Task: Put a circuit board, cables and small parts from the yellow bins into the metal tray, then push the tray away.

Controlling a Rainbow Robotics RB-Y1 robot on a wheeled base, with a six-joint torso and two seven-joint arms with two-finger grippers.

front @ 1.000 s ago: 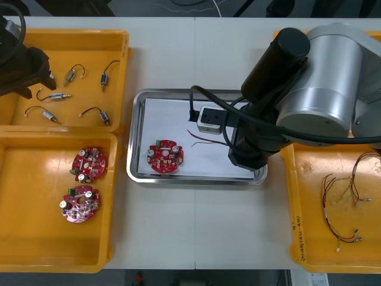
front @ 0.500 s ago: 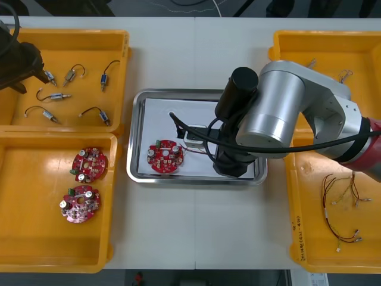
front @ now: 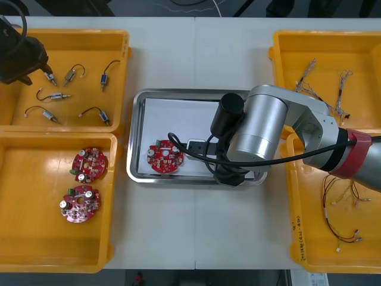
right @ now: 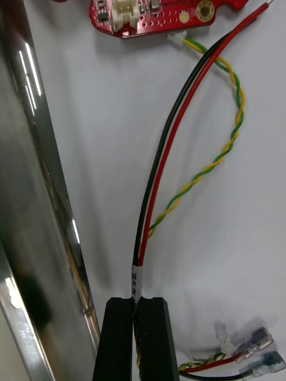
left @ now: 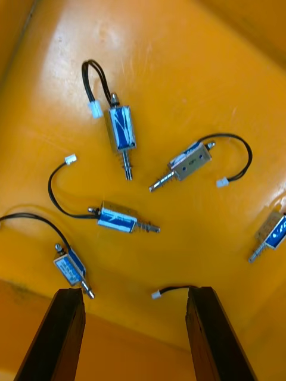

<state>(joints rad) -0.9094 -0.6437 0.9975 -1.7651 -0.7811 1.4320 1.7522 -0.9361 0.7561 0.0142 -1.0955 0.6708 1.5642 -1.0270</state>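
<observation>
done: board [front: 166, 157] in tray [front: 138, 137] | right end effector [right: 136, 302] clamped on cable [right: 161, 172], in tray | left end effector [left: 134, 294] open above parts [left: 121, 128] | to do: parts, push

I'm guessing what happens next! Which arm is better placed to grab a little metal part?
The left. Its open left gripper hangs over the small metal parts in their yellow bin; the right gripper is shut on a cable in the metal tray.

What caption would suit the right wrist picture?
Right gripper shut on a cable inside the metal tray, near a circuit board.
</observation>
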